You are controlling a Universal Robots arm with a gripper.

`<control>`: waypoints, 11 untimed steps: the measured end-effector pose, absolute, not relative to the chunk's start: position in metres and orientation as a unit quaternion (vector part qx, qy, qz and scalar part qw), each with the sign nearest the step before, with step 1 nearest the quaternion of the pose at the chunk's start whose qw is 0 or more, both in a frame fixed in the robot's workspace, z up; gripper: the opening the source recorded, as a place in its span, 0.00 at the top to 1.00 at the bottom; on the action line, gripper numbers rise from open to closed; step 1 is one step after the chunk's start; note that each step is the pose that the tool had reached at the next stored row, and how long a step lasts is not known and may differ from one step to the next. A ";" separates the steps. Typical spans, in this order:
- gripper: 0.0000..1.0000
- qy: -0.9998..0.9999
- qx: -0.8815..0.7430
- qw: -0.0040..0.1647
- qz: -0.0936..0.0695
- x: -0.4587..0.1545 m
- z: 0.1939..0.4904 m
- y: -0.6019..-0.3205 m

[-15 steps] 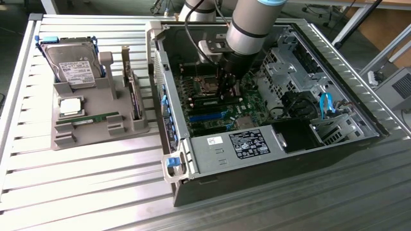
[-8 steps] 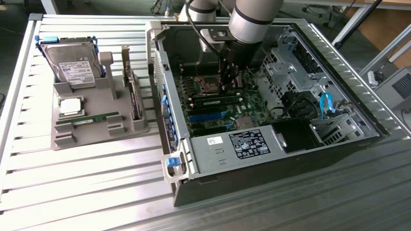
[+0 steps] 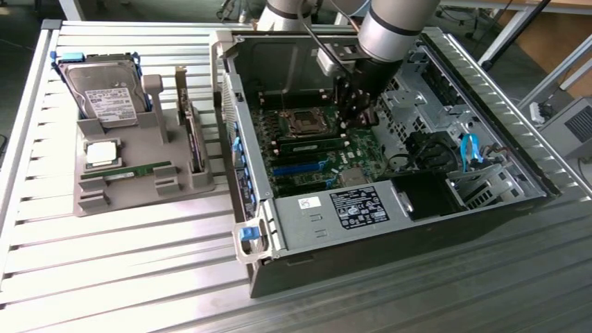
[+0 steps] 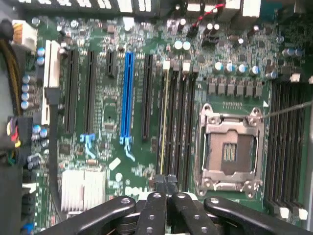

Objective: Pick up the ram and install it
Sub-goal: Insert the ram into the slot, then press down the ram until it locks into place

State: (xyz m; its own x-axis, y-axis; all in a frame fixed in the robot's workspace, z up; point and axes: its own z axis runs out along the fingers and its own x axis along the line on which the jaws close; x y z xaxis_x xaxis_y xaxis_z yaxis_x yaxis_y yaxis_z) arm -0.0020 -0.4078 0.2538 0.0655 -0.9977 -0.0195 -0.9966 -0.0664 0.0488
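Note:
The ram point(image 3: 310, 147), a long thin green stick, sits in a memory slot on the motherboard inside the open computer case point(image 3: 518, 139). In the wrist view I see it edge-on as a thin pale line point(image 4: 164, 117) in the slot beside the CPU socket point(image 4: 230, 147). My gripper point(image 3: 351, 126) reaches down into the case, just above the ram's far end. Its black fingers point(image 4: 155, 188) are pressed together with nothing between them, right over the end of that slot.
A grey holder point(image 3: 138, 198) on the slatted table at the exterior view's left carries a hard drive point(image 3: 107, 90), a square silver CPU chip point(image 3: 100, 154), an upright dark card point(image 3: 190, 125) and another green stick point(image 3: 125, 171). Case walls and cables surround the arm.

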 end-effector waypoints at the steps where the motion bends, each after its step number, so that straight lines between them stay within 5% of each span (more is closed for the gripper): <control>1: 0.91 -0.683 0.730 0.011 -0.024 0.005 0.254 -0.408; 11: 0.91 -0.680 0.733 0.013 -0.026 0.024 0.253 -0.408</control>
State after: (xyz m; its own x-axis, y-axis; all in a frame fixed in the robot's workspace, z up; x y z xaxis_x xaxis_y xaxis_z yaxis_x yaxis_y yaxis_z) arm 0.0240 -0.4078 0.2530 0.0737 -0.9971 -0.0201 -0.9958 -0.0747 0.0534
